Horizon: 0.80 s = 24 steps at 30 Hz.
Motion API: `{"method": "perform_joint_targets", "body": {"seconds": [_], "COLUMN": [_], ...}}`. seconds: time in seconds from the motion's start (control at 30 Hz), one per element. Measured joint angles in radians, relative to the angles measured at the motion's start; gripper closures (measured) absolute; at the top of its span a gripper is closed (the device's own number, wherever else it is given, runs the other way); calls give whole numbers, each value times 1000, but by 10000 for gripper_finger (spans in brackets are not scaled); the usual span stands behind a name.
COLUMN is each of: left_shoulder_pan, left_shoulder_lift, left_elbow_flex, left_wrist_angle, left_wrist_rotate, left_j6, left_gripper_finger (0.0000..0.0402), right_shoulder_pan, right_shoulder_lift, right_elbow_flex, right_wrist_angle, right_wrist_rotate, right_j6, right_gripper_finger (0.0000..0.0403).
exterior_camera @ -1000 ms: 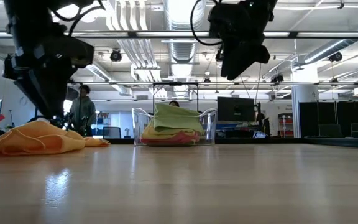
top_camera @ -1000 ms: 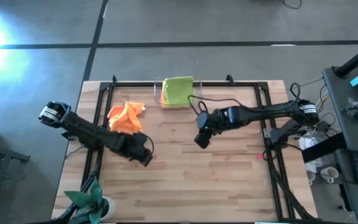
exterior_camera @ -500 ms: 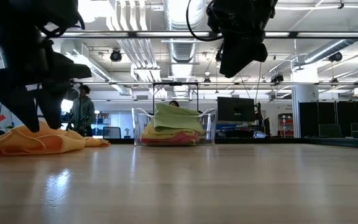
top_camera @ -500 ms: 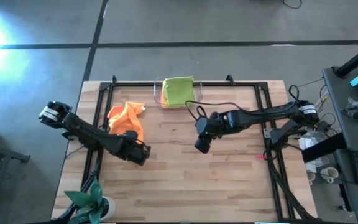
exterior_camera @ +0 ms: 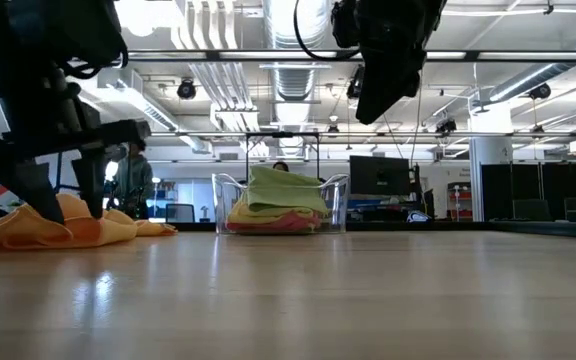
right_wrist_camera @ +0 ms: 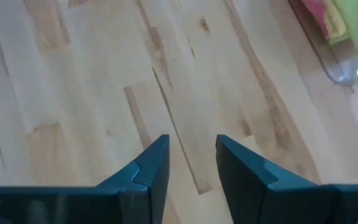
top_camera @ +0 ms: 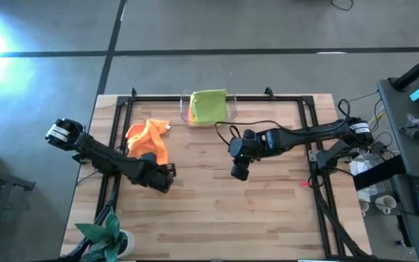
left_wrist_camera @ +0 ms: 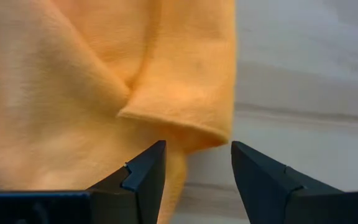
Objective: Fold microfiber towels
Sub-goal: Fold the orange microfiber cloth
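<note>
An orange microfiber towel (top_camera: pixel 148 137) lies crumpled on the table's left part. Its folded-over near edge (left_wrist_camera: pixel 178 124) shows just ahead of my left gripper (left_wrist_camera: pixel 197 158). That gripper is open and points steeply down at the towel's near side (exterior_camera: pixel 60 195), with nothing between its fingers. At the table's far middle stands a clear tray (top_camera: pixel 233 113) of stacked towels with a lime green one (top_camera: pixel 208 105) on top; pink and yellow ones (right_wrist_camera: pixel 328 18) show beneath. My right gripper (top_camera: pixel 238 173) hangs open high over the bare table middle (right_wrist_camera: pixel 192 152).
A black frame rail (top_camera: pixel 310 145) runs around the tabletop. A green plant (top_camera: pixel 106 236) stands at the near left corner. Bare wood lies across the table's middle, near side and right.
My left gripper has sunk toward the table at the orange towel's near edge and rolled strongly about its pointing line, staying open. My right gripper has rolled a little in place. The towels have not moved.
</note>
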<state>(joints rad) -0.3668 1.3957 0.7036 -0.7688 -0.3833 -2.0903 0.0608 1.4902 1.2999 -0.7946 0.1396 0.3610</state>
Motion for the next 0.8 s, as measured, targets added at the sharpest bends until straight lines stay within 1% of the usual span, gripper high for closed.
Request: {"method": "perform_joint_targets", "body": {"seconds": [0.17,0.27,0.47,0.7,0.8], "left_shoulder_pan": [25,40,67,72,79], "left_shoulder_lift": [29,56,93,97,97], "left_elbow_flex": [-3,-3,6,26,25], "left_wrist_angle": [4,18,59,55,53], "left_wrist_rotate": [-19,-20,-76,-150,-161], "left_j6": [-51,-53,-55,-55,-55], "left_gripper_finger": [236,236,236,236,236], "right_shoulder_pan": [0,0,0,-3,-3], "right_shoulder_lift": [0,0,0,0,0], "right_elbow_flex": [2,2,3,3,3], "right_wrist_angle": [1,1,1,1,9], "right_wrist_rotate": [0,0,0,0,1], "right_j6": [-67,-86,-129,-146,-163], "right_gripper_finger": [278,278,277,278,278]}}
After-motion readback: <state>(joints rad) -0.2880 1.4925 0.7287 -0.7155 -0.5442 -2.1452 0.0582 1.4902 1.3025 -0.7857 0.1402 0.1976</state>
